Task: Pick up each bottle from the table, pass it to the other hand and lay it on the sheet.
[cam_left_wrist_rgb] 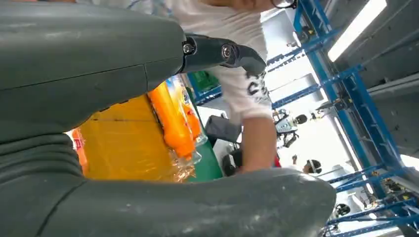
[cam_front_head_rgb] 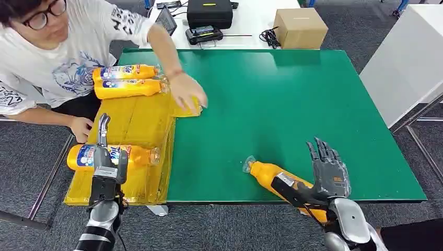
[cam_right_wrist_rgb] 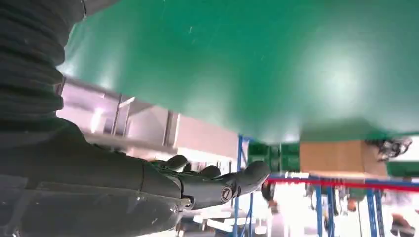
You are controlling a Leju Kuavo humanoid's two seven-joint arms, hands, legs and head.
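Observation:
An orange bottle (cam_front_head_rgb: 266, 172) lies on the green table (cam_front_head_rgb: 292, 104) near its front edge, cap pointing left. My right hand (cam_front_head_rgb: 329, 172) is over the bottle's base with fingers straight and spread; in the right wrist view the hand (cam_right_wrist_rgb: 148, 182) holds nothing. Another orange bottle (cam_front_head_rgb: 138, 155) lies on the yellow sheet (cam_front_head_rgb: 138, 117) at the table's left. My left hand (cam_front_head_rgb: 107, 167) hovers over that bottle's labelled end, fingers (cam_left_wrist_rgb: 222, 52) apart and empty. Two more bottles (cam_front_head_rgb: 125, 71) (cam_front_head_rgb: 128, 88) lie side by side at the sheet's far end.
A person sits at the left; one of their hands (cam_front_head_rgb: 185, 94) moves over the sheet's far right corner. Behind the green table are a cardboard box (cam_front_head_rgb: 300, 27) and a black case (cam_front_head_rgb: 209, 13). A white table (cam_front_head_rgb: 407, 63) stands to the right.

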